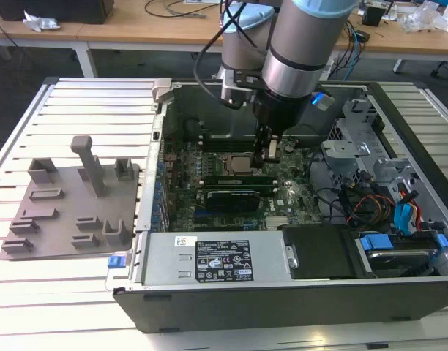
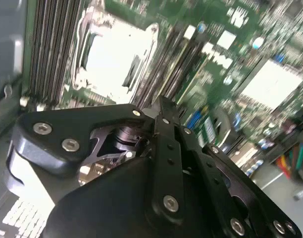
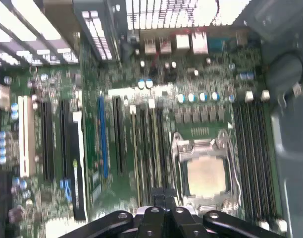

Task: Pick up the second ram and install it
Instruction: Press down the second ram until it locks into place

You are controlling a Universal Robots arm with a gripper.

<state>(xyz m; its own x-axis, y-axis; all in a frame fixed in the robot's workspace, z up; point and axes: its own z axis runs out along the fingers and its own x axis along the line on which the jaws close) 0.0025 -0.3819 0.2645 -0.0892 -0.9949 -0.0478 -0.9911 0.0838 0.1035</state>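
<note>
**A:** Where's the ram (image 1: 235, 178)?

**B:** In the exterior view a long narrow stick stands on edge in a slot just beside the socket (image 1: 235, 162). I can't tell whether it's the second one.

**A:** And the gripper (image 1: 271, 155)?

**B:** It hangs just above the socket's edge. In both wrist views the gripper (image 2: 163, 101) (image 3: 160, 196) has its fingers drawn together, and I see nothing between them.

**A:** How would the ram handle?

**B:** I'd judge it light, stiff and thin. It's fragile at the chips and contacts, so hold it by the flat sides near the top edge.

**A:** What differs between the views?

**B:** The exterior view shows the stick and the plate (image 1: 63, 212). The first wrist view shows slots on both sides of the socket (image 3: 207, 176).
</note>
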